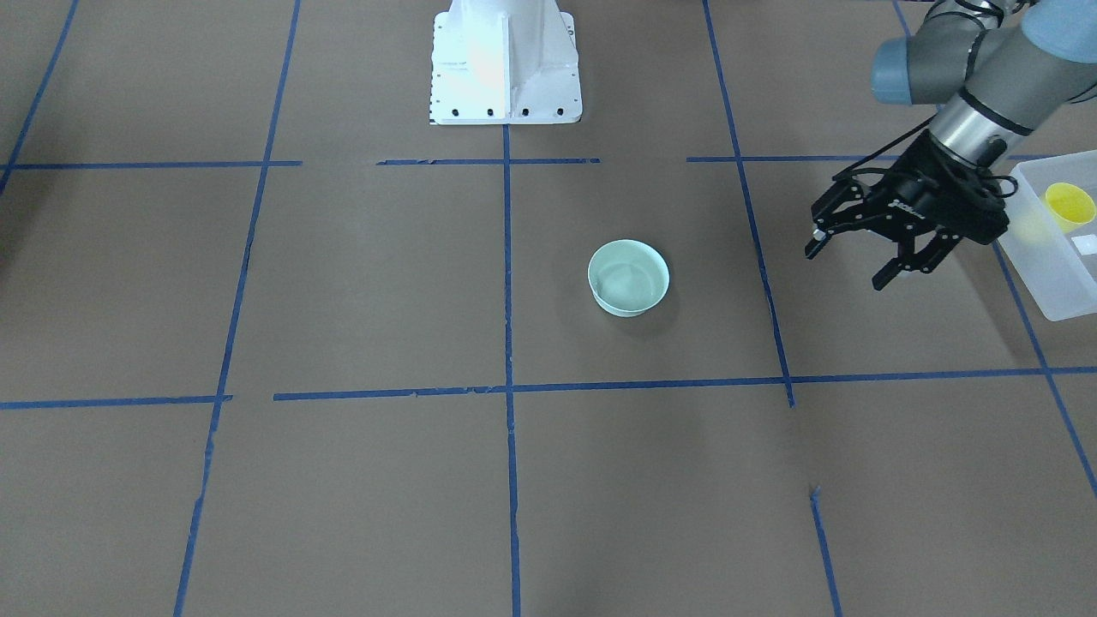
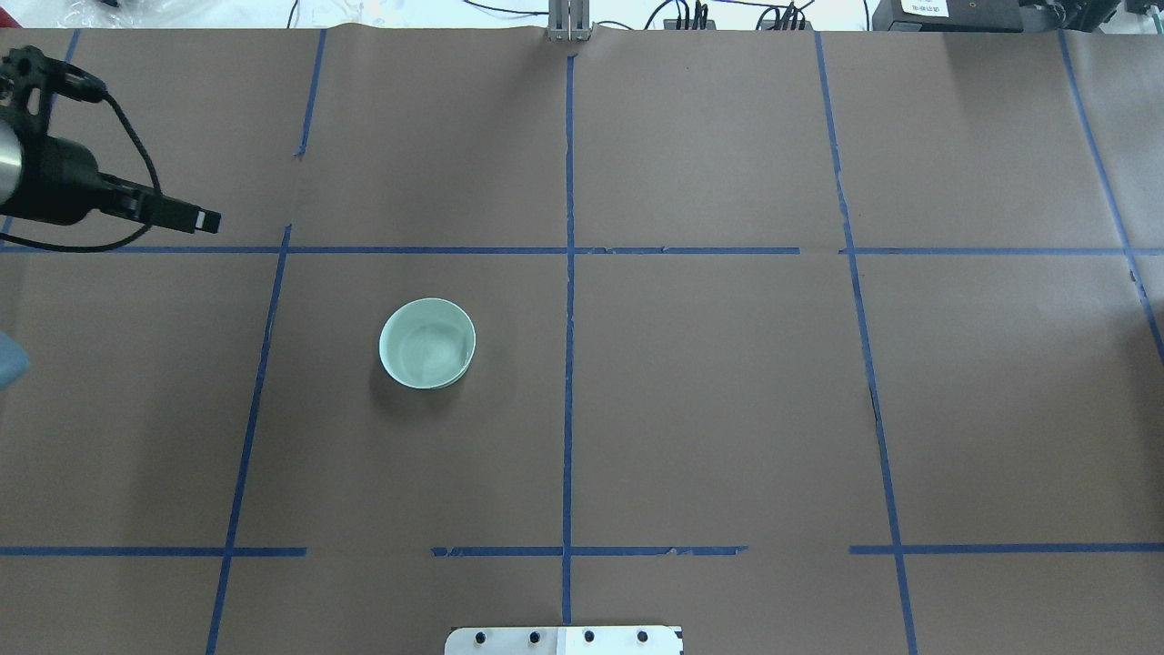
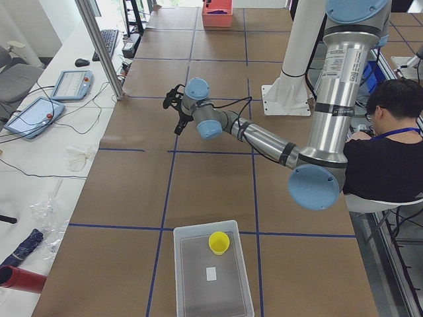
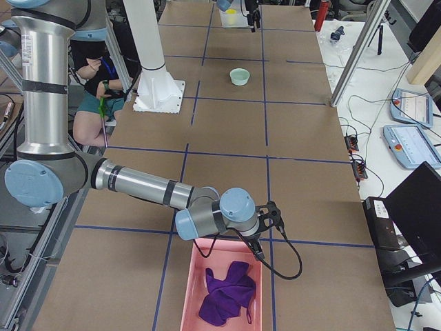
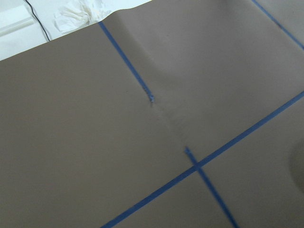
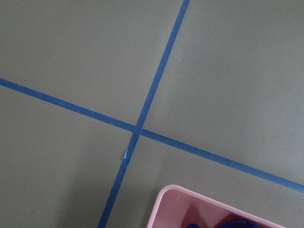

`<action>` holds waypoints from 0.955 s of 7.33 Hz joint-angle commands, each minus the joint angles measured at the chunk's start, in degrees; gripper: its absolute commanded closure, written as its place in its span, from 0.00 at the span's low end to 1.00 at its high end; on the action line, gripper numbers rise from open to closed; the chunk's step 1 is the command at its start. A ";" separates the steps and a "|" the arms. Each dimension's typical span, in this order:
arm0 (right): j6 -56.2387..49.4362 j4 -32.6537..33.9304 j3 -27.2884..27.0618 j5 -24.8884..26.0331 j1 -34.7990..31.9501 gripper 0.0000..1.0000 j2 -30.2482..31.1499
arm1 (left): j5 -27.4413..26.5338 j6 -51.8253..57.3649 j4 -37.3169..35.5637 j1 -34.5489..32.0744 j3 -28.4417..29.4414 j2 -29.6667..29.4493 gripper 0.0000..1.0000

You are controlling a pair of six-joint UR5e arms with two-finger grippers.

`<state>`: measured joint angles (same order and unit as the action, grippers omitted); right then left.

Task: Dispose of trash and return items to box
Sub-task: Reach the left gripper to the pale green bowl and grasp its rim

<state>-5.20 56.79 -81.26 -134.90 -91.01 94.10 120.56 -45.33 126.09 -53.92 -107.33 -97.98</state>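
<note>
Yellow cup [image 3: 219,242]: upright in the frosted box [image 3: 192,277], box's near end cut off.
Left gripper [image 1: 844,266]: fingers spread, empty, clear of the box.
Mint bowl [image 1: 628,277]: upright, mid-table.
Right gripper [image 4: 257,245]: far off, by pink tray [image 4: 187,296]; spread or closed, can't tell.

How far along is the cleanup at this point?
Done: the yellow cup sits in the translucent box, and a purple cloth lies in the pink bin. In hand: nothing; the left tool hangs open and empty beside the box. Left: the mint bowl sits on the table, not yet boxed.
</note>
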 commanded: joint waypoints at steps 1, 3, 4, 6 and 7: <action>0.19 -1.33 -0.04 -0.02 0.22 0.00 0.73 | -14.58 -16.20 -8.97 12.90 -3.32 -3.77 0.05; 0.11 -2.65 0.31 -0.02 0.22 0.00 1.08 | -23.59 -27.14 -12.18 21.38 1.56 -8.27 0.14; 0.02 -2.74 0.31 -0.02 0.22 0.00 1.17 | -25.80 -30.31 -12.18 23.75 3.33 -8.89 0.15; -0.07 -2.74 0.31 0.07 0.22 0.00 1.17 | -27.57 -31.66 -12.18 25.18 6.16 -9.86 0.33; -0.07 -2.74 0.31 0.07 0.22 0.00 1.17 | -27.32 -32.97 -12.18 25.27 6.08 -9.95 0.78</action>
<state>-5.25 54.06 -80.95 -134.86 -90.81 95.26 93.48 -76.85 113.93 -29.05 -101.80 -107.67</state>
